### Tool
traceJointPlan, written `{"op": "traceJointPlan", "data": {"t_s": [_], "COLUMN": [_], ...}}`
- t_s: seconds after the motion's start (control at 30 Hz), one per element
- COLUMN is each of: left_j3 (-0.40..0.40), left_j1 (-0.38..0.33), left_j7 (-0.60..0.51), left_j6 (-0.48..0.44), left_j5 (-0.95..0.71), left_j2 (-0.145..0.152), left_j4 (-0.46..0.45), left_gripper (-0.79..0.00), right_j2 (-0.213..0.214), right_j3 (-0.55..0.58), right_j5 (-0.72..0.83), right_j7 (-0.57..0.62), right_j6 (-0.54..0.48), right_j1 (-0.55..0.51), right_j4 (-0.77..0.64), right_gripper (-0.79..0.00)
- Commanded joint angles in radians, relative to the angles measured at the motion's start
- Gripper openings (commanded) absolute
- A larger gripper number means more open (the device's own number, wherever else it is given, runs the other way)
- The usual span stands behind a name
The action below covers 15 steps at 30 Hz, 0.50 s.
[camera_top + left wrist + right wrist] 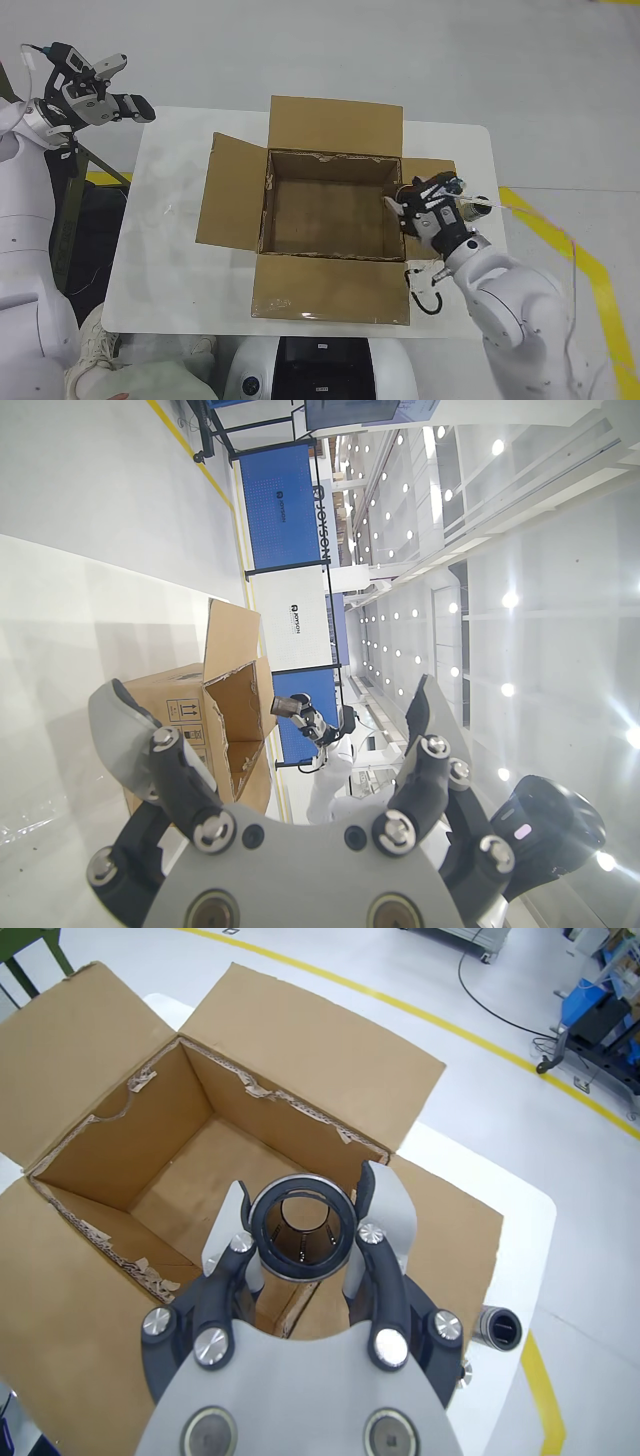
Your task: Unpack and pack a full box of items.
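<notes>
The right gripper point(305, 1208) hangs at the box's point(335, 165) 3 o'clock rim. Its fingers are closed most of the way around a bearing point(305, 1273), a short steel sleeve with a hollow bore. The pads press on opposite sides of the outer wall, and the bore points down into the box. The box sits at the middle of the table point(170, 260) with all four flaps folded out. Its floor looks bare.

The bearing is probably rigid and heavy for its size, and its polished shell would slide under a loose grip. Being round, it would likely roll if laid on its side. A squeeze across the outer wall at mid-length, as here, seems the sound hold. Pinching by the end rim would likely give less purchase. A drop would hardly hurt the bearing, though it could dent the cardboard.

The near box wall, with its torn and ragged top edge, runs just under the fingers and could catch them on the way down. The 3 o'clock flap lies flat beneath the wrist. A second bearing point(497, 1328) stands on its end on the table just off that flap's edge, near enough to be knocked over.

The left gripper point(128, 88) hangs beyond the table's 10 o'clock corner, well apart from the box, with its fingers spread wide and nothing between them.
</notes>
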Motion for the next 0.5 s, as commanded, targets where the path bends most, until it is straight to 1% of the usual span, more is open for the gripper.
{"op": "traceJointPlan", "data": {"t_s": [0.0, 0.2, 0.47], "left_j3": [0.000, 0.000, 0.000], "left_j1": [0.000, 0.000, 0.000], "left_j7": [0.000, 0.000, 0.000], "left_j6": [0.000, 0.000, 0.000], "left_j5": [0.000, 0.000, 0.000], "left_j2": [0.000, 0.000, 0.000], "left_j4": [0.000, 0.000, 0.000], "left_gripper": [0.000, 0.000, 0.000], "right_j2": [0.003, 0.008, 0.011], "right_j3": [0.034, 0.112, 0.188], "right_j5": [0.002, 0.019, 0.044], "right_j7": [-0.013, -0.039, -0.064], "right_j6": [0.013, 0.052, 0.101], "right_j1": [-0.027, -0.093, -0.144], "right_j4": [-0.015, -0.037, -0.028], "right_gripper": [-0.785, -0.785, -0.785]}}
